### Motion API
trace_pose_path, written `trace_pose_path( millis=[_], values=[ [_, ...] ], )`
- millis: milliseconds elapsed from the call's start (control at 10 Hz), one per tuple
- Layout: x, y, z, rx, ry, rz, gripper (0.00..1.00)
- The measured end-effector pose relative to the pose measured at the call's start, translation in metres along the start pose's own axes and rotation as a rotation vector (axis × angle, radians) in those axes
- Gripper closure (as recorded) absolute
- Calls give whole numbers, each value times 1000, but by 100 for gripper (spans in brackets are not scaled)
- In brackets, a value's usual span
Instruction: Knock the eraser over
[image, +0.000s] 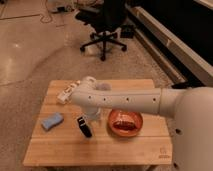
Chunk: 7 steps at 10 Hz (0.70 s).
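gripper (91, 118) mid-tabletop (100, 150), beside eraser (84, 126) | sponge (52, 121) blocks left edge | bowl (125, 122) blocks right | front edge open

The worktop (125, 150) is pale wood in jointed planks, smooth with a soft satin sheen. The arm (130, 99) has a white, smooth shell that looks like plastic, faintly glossy. Its gripper (91, 118) hangs just beside the eraser (84, 126), which looks matt black. The blue sponge (52, 121) looks soft and dull, with no shine. The bowl (126, 134) is orange-red and glossy. The floor (30, 45) is speckled and polished, catching the light.
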Motion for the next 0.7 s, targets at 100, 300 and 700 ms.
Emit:
trace_pose_path(
  millis=[100,300,700],
  values=[
    [0,-5,1,-1,-4,0,59],
    [-1,-4,1,-2,-3,2,59],
    [2,6,3,2,-6,-8,59]
  ],
)
